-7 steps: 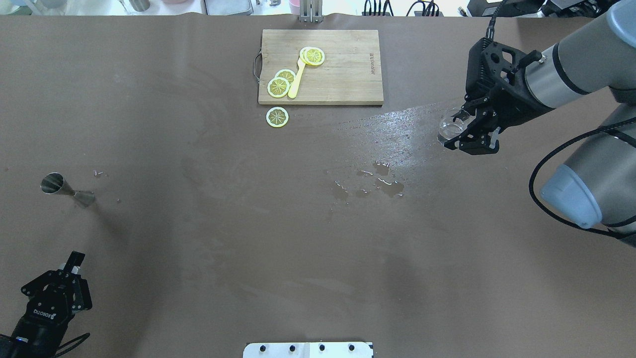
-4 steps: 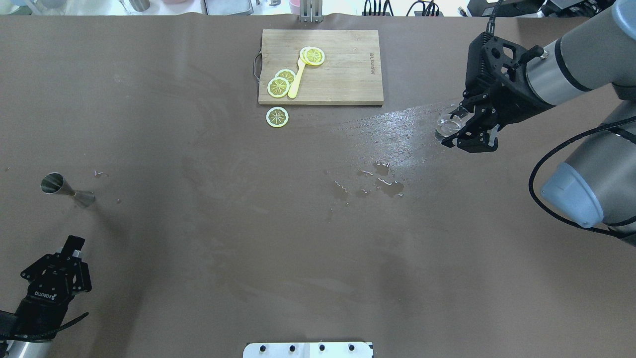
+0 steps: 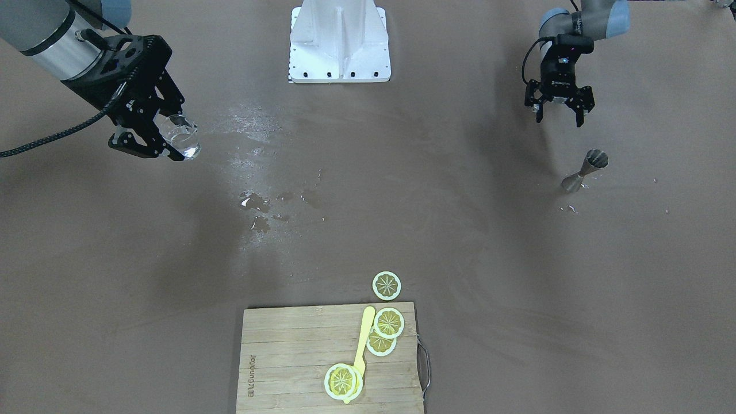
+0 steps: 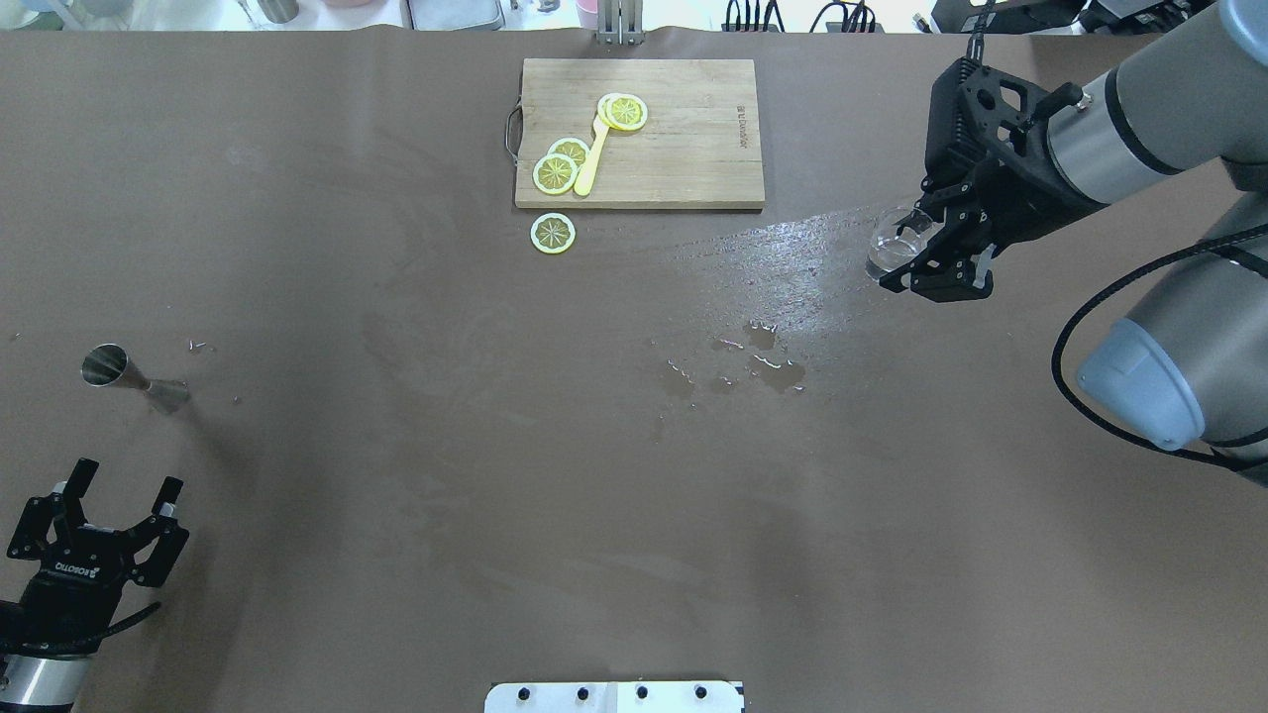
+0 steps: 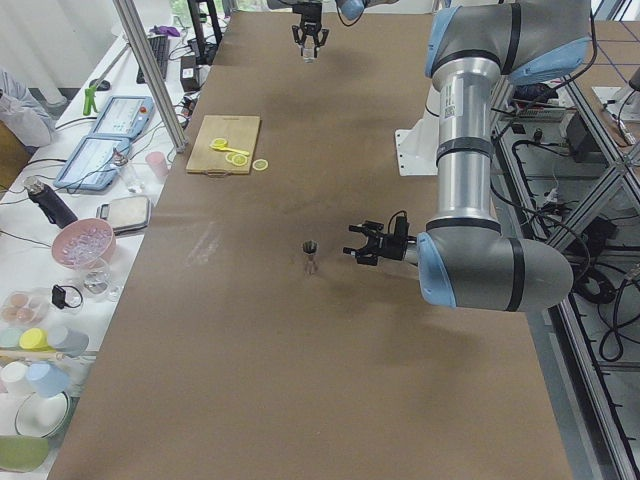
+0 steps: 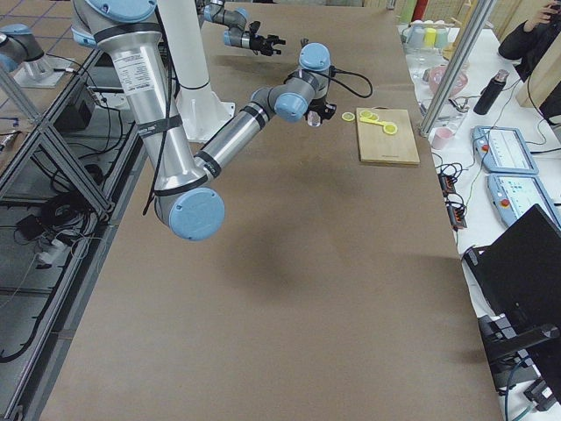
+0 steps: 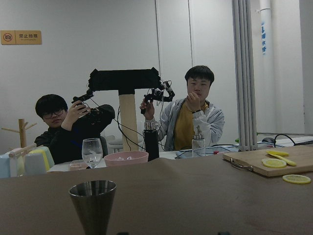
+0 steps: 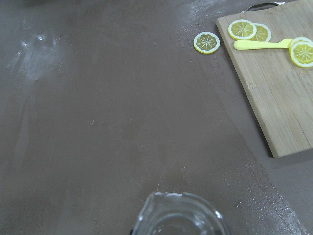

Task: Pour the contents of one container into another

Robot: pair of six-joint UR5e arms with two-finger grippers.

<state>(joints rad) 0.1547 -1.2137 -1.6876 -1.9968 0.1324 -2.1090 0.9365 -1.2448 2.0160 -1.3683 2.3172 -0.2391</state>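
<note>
- With twelve o'clock taken as the table edge farthest from my base, my right claw (image 4: 913, 248) is clamped on the spouted glass (image 3: 181, 138), which is held tilted at about two o'clock. How much liquid it carries I cannot tell.
- My left claw (image 4: 127, 480) hangs empty with its fingers apart at about eight o'clock. It is near the steel jigger (image 4: 124, 374), which stands upright at nine o'clock, well apart from the glass.
- Hazard 1: the glass has nearly the whole table to cross, and a hasty or tilted carry would likely slosh liquid over the spout.
- Hazard 2: the jigger's mouth is narrow and its waist slim. A stream slightly off-centre would miss, and a nudge from either claw would probably topple it.
- Hazard 3: smooth glass may slip or turn between two fingers if wet.
- Surroundings: the puddles (image 4: 768, 366) lie near the centre. At twelve o'clock the cutting board (image 4: 684, 158) carries lemon slices (image 4: 556, 173) and a yellow utensil (image 4: 590, 163), and one loose slice (image 4: 553, 234) lies just off its near edge.
- Obstruction: only the puddles lie close to the line from glass to jigger.
</note>
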